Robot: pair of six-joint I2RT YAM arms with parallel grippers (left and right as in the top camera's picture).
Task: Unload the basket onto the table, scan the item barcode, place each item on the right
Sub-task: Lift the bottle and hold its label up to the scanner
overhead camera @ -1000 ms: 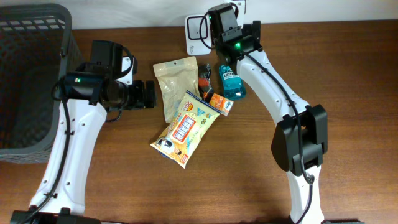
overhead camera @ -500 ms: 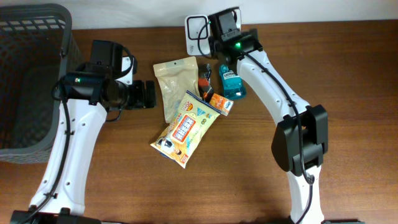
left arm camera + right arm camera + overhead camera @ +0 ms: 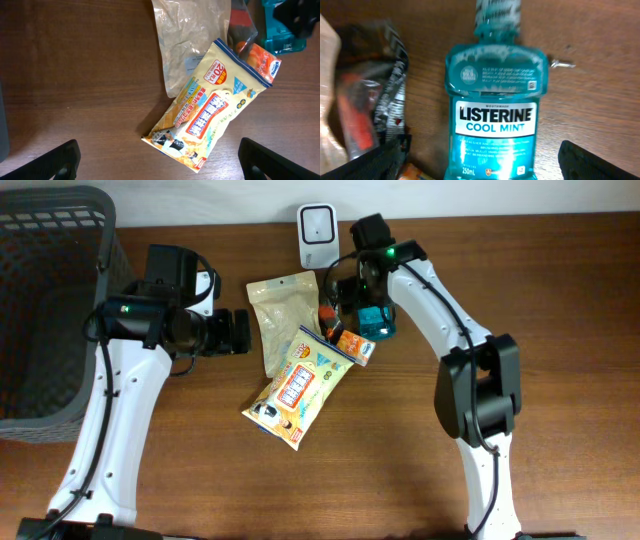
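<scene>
A teal Listerine mouthwash bottle (image 3: 495, 115) lies on the wooden table, label up, cap pointing away. My right gripper (image 3: 485, 160) hangs open right above it, one finger on each side, not touching it. From overhead the right gripper (image 3: 365, 290) covers most of the bottle (image 3: 378, 325). The white barcode scanner (image 3: 316, 228) stands at the table's back edge, uncovered. My left gripper (image 3: 235, 332) is open and holds nothing. In its wrist view the left gripper (image 3: 160, 160) looks down on a yellow snack bag (image 3: 210, 107).
A beige pouch (image 3: 283, 315), the yellow snack bag (image 3: 297, 385), an orange packet (image 3: 355, 346) and a dark wrapper (image 3: 370, 95) lie clustered left of the bottle. A dark mesh basket (image 3: 50, 310) stands at the far left.
My right arm has swung from over the scanner at the back edge toward me and down over the mouthwash bottle, uncovering the scanner. The left arm has not moved.
</scene>
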